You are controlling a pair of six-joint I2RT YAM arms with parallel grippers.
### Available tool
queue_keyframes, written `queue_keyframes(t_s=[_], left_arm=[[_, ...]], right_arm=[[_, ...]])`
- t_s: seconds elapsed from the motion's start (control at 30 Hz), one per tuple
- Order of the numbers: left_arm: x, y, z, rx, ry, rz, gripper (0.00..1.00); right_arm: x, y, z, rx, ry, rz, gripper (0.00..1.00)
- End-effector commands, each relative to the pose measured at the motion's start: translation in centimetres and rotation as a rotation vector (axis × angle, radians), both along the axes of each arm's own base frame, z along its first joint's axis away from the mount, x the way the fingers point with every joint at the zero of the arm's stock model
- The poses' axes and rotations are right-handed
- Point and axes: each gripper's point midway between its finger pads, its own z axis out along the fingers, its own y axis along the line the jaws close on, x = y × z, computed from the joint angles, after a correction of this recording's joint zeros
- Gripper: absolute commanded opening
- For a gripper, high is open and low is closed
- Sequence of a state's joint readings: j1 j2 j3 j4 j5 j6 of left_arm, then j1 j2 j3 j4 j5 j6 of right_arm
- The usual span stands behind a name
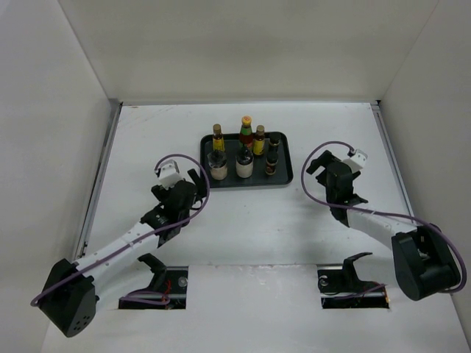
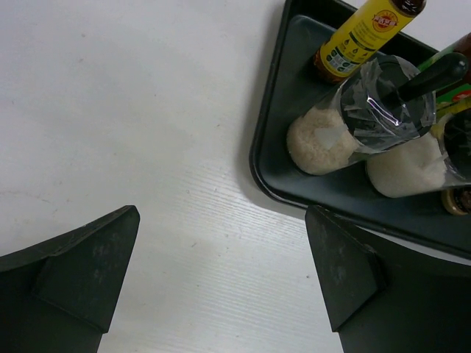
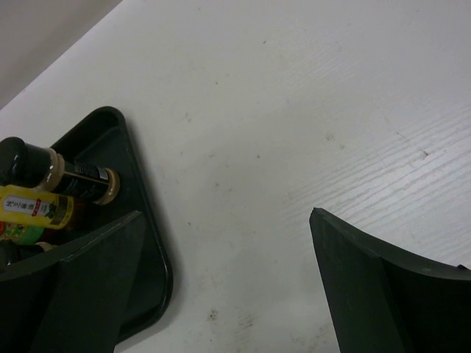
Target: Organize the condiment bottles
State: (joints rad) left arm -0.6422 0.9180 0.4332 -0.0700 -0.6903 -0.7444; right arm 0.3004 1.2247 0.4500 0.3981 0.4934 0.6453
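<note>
Top view: seven condiment bottles (image 1: 244,163) stand on the black tray (image 1: 284,151), beyond both sets of fingertips. The left gripper (image 1: 197,193) sits just off the tray's near-left corner and the right gripper (image 1: 318,168) just off its right side, both w/ fingers spread & holding nothing. Left wrist view: fingers (image 2: 88,272) wide apart over bare table (image 2: 132,110). The tray lies ahead & right of the right finger, w/ two squat whitish bottles (image 2: 324,136) nearest and a yellow-labelled bottle (image 2: 360,37) behind them. Right wrist view: fingers (image 3: 383,287) spread, bare table btwn them. The tray corner passes behind the left finger, w/ a slim dark black-capped bottle (image 3: 73,176) just ahead of that finger.
</note>
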Motion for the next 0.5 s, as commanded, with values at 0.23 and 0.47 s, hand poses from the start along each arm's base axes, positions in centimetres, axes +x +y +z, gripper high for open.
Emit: queue_keyframes(t_s=[0.23,0.47], left_arm=[[1.8,-2.3,1.3,-0.007,-0.003,-0.026,1.0],[1.5,-3.1,1.3,0.018,0.0,-0.053,1.0]], right_arm=[[1.6,0.7,2.0,0.037,-0.066,0.016,1.0],[1.8,0.9,2.0,0.025,-0.064,0.028,1.0]])
